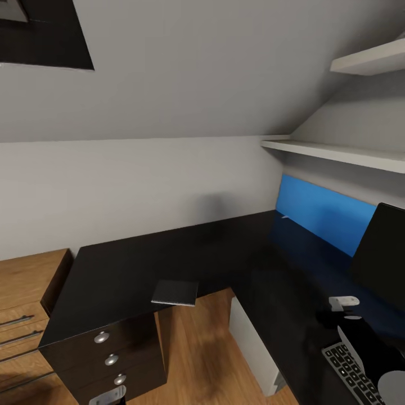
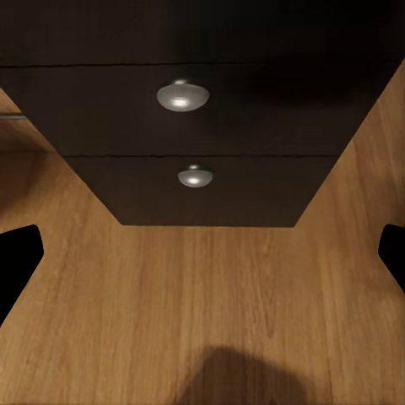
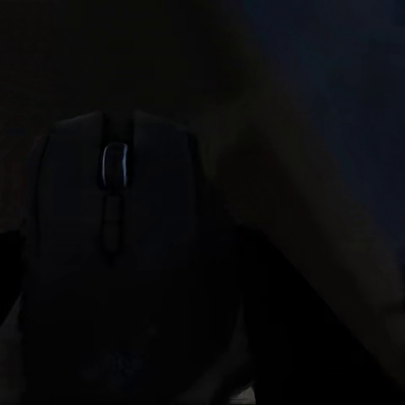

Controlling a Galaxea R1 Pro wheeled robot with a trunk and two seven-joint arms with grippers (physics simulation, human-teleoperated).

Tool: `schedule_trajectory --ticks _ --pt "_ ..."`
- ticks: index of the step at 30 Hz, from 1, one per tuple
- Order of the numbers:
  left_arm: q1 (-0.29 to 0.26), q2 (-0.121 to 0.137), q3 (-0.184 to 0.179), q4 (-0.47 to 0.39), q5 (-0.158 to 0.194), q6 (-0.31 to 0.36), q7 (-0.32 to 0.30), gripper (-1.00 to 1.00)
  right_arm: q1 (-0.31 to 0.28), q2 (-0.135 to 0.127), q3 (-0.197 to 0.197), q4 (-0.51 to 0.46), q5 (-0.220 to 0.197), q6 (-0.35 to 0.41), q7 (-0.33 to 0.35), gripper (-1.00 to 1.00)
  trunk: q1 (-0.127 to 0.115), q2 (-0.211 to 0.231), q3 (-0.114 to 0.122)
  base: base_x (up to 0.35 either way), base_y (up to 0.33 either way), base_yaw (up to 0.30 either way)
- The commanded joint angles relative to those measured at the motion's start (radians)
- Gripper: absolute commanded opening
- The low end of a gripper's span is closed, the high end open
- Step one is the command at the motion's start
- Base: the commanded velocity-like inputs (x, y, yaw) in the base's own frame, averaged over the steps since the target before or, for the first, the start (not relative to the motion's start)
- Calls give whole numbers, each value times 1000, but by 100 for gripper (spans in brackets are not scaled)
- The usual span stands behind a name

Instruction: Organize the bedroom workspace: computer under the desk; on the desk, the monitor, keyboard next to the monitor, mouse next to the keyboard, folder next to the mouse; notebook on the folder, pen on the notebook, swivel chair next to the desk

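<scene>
Black mouse: it [image 3: 118, 253] is filling the right wrist view up close, scroll wheel plain, and I am reading it as sitting between the right gripper's fingers, though the picture is too dark for me to be sure of a grip.
Right gripper: in the head view it [image 1: 350, 322] is hanging low over the desk just beyond the keyboard [image 1: 351, 368]; how wide the fingers are standing, I cannot tell.
Step in hand: I am judging this as setting the mouse down beside the keyboard, so I am aiming to lower it flat onto bare desktop just beside the keys, not on them, and to let go only once it is resting.
Left gripper: its fingertips are showing at both edges of the left wrist view, spread wide with nothing between them [image 2: 202, 253], pointing at the wooden floor [image 2: 202, 312] and the black drawer fronts [image 2: 181, 97].
Monitor: it [image 1: 382, 256] is standing on the desk behind the keyboard.
Notebook: it [image 1: 175, 292] is lying at the desk's inner edge, well apart from the keyboard.
Desk: its glossy black top [image 1: 169, 253] is running in an L, blue back panel [image 1: 326, 211] behind.
Room: grey walls, white shelves [image 1: 337, 152] above, an oak chest [image 1: 25, 298] beside the desk.
</scene>
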Motion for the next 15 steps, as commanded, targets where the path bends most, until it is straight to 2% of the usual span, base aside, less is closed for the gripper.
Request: schedule_trajectory --ticks 1,5,9,15 --pt "0 0 -3 -1 10 -2 5 100 0 0 0 -1 -2 6 -3 -100 0 -1 -1 -66 0 0" --pt "0 -1 -3 -1 10 -2 5 100 0 0 -1 18 -2 10 -10 -100 0 -1 -1 -190 0 0" --pt "0 0 -3 -1 10 -2 5 100 -1 0 -2 42 -3 16 -46 -100 0 -1 -1 -35 0 0" --pt "0 0 -3 -1 10 -3 5 100 -1 0 -2 44 -3 15 -51 -100 0 -1 -1 -3 0 0"
